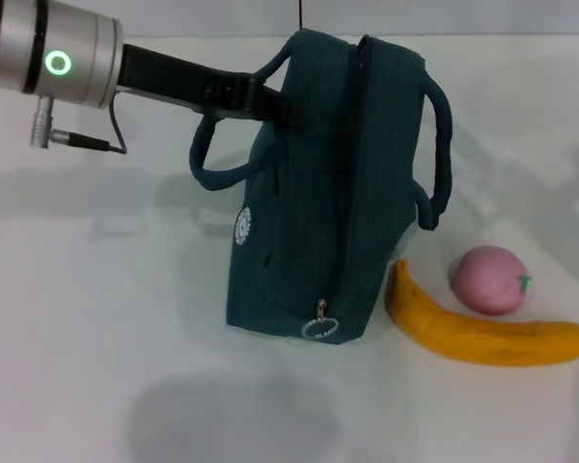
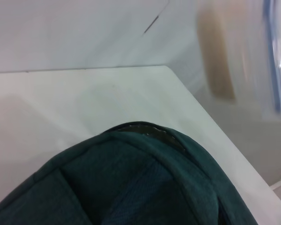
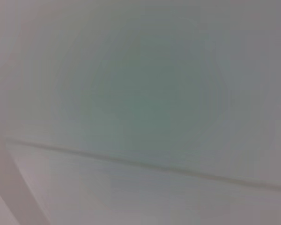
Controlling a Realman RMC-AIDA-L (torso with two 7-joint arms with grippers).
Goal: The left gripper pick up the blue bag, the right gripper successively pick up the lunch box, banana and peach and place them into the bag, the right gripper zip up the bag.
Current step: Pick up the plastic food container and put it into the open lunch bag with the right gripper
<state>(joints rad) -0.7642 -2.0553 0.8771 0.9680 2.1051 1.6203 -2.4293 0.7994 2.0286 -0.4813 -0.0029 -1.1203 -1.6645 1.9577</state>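
The blue bag (image 1: 309, 203) stands upright in the middle of the head view. Its silver ring pull (image 1: 319, 328) dangles at the near end of the zipper. My left gripper (image 1: 273, 104) reaches in from the upper left and is shut on the bag's top edge beside one handle (image 1: 212, 169). The bag's top (image 2: 140, 183) fills the lower part of the left wrist view. The banana (image 1: 482, 336) and the pink peach (image 1: 488, 280) lie right of the bag. A blurred clear shape with a blue rim, the lunch box (image 2: 271, 56), shows beyond the bag. My right gripper is out of view.
The white table (image 1: 96, 318) stretches left of and in front of the bag. Its far edge (image 2: 215, 136) and a pale wall show in the left wrist view. The right wrist view shows only a pale blurred surface with a faint line.
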